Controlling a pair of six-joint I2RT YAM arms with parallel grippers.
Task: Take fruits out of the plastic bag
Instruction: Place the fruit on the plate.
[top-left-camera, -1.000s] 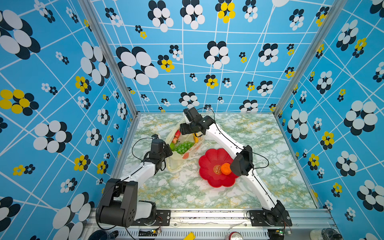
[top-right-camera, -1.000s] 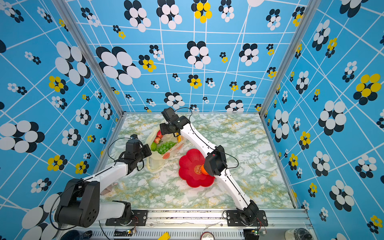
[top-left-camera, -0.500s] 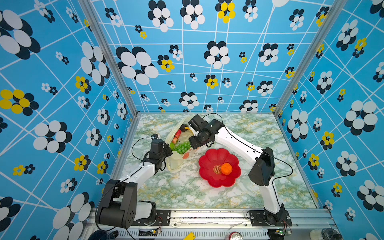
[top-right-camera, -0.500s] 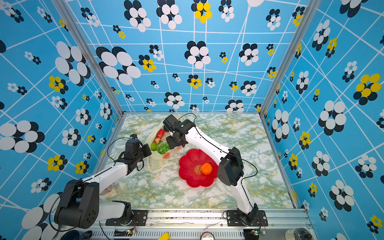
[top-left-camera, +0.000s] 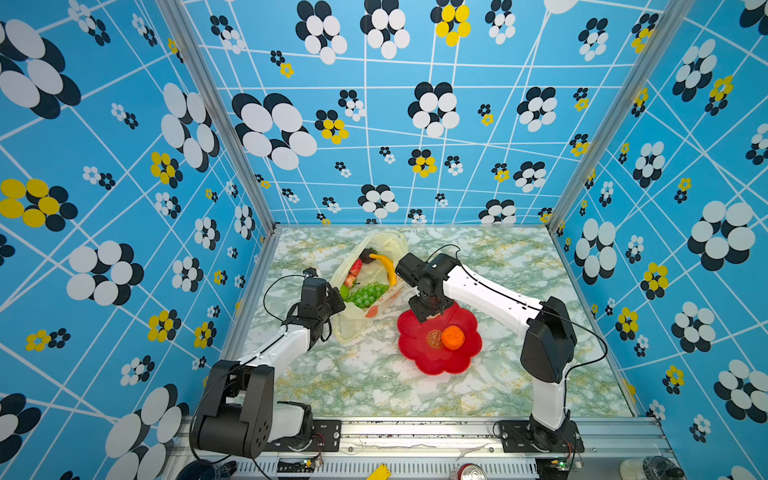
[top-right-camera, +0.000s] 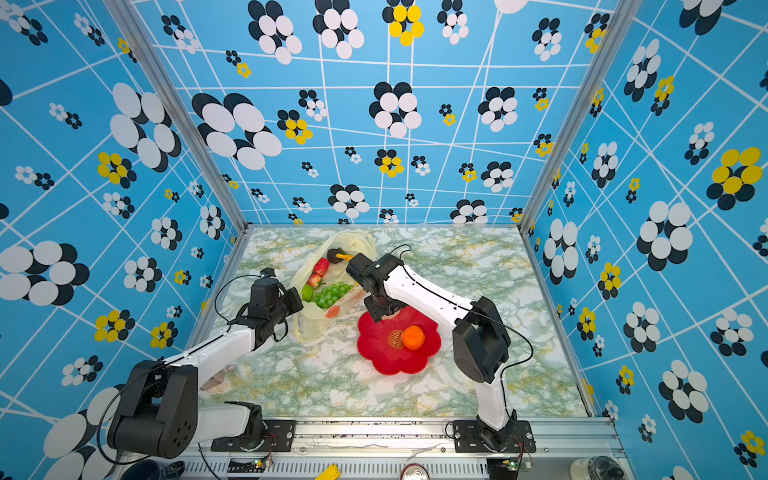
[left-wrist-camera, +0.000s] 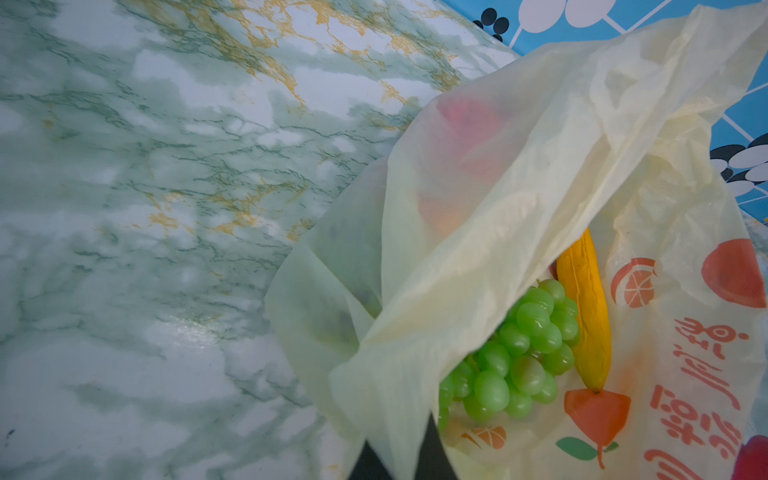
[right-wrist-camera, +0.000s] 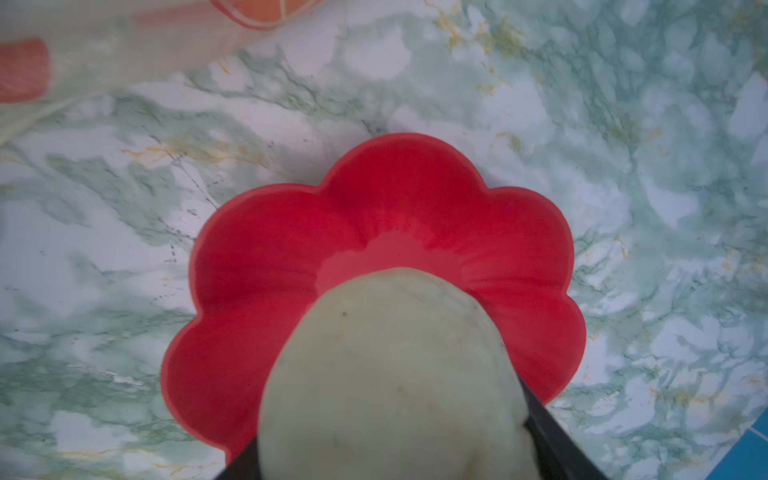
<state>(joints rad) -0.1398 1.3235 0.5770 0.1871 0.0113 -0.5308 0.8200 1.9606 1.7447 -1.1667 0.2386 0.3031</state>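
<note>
Out comes the cream fruit (right-wrist-camera: 390, 365)
The right gripper (top-left-camera: 428, 311), part-open around it, has swung over the red plate (right-wrist-camera: 249, 216); the left gripper (left-wrist-camera: 397, 461), clamped shut, seemingly holds the bag (left-wrist-camera: 478, 208) rim. Still inside: grapes (top-left-camera: 365, 294), banana (top-left-camera: 386, 266).

- Left arm (top-left-camera: 282, 345): elbow raised high near its base at the near rail, forearm slanting toward the far side.
- Left tool (top-left-camera: 337, 300): wrist roughly level, jaws closed tight, pinching an edge of the plastic bag (left-wrist-camera: 478, 232).
- Right arm (top-left-camera: 490, 291): elbow raised high, white forearm stretched in toward the middle.
- Right tool (top-left-camera: 428, 312): wrist bent so it points steeply down; jaws partway apart, clamped on either side of the cream piece (right-wrist-camera: 390, 374).
</note>
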